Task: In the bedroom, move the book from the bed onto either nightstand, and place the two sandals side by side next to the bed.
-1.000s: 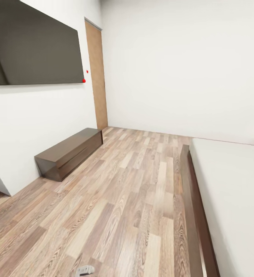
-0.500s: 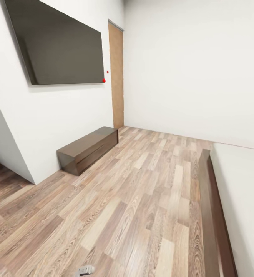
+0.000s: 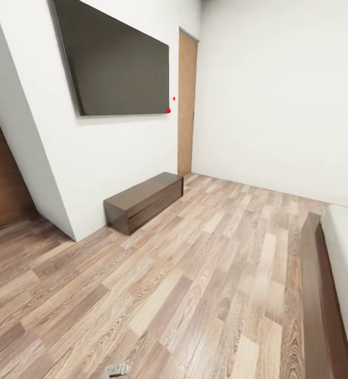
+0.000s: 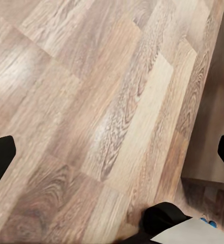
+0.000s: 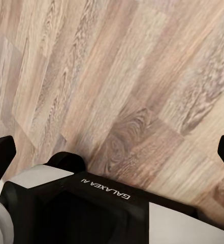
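A: End effector status? Left end effector [image 4: 112,152], left wrist view: fingertips wide apart over wood-plank floor [image 4: 91,86]. Right end effector [image 5: 112,152], right wrist view: likewise spread, nothing held.

B: Head view: bed [image 3: 347,252] at right edge; wall television [image 3: 118,66], low cabinet [image 3: 145,201], door [image 3: 187,102].

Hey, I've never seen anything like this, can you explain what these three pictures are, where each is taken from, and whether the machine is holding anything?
It's a simulated wheeled robot with two arms. The big picture comes from its head camera: a bedroom with a wood-plank floor, a dark wall screen, a low brown cabinet, a door, and the bed at the edge. The other two come from wrist cameras looking down past each open gripper: left, right. Both hold nothing.
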{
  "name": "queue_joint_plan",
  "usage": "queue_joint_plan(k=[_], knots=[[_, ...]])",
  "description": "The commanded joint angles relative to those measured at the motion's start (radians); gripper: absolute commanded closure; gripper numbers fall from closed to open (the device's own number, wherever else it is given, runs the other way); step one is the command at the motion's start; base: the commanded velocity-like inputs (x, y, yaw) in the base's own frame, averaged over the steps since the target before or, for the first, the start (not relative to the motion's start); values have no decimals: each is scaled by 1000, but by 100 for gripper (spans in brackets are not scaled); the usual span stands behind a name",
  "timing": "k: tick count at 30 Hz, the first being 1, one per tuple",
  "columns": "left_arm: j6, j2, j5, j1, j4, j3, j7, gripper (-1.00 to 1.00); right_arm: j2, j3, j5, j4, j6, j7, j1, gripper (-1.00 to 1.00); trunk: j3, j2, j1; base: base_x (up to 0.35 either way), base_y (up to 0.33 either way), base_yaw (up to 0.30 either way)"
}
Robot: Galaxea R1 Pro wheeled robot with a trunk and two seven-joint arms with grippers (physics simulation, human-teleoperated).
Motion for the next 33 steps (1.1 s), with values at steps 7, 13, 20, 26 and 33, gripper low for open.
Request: queue_joint_plan(k=[7, 13, 20, 26, 33], knots=[[-4, 0, 0, -1, 2, 1, -3, -100, -1, 0, -10, 2, 10, 4, -1, -100, -1, 0, 0, 0, 0, 289], [-4, 0, 0, -1, 1, 1, -3, -100, 0, 0, -10, 2, 10, 4, -1, -100, -1, 0, 0, 0, 0, 289], [-4, 0, 0, -1, 2, 1, -3, -100, 0, 0, -10, 2, 10, 4, -1, -100, -1, 0, 0, 0, 0, 228], [-4, 0, 0, -1, 2, 1, -3, -100, 0, 0, -10, 2, 10, 4, -1, -100, -1, 0, 0, 0, 0, 24], [-5, 0, 0, -1, 1, 1, -3, -100, -1, -1, -10, 2, 8, 3, -1, -100, -1, 0, 0, 0, 0, 3]])
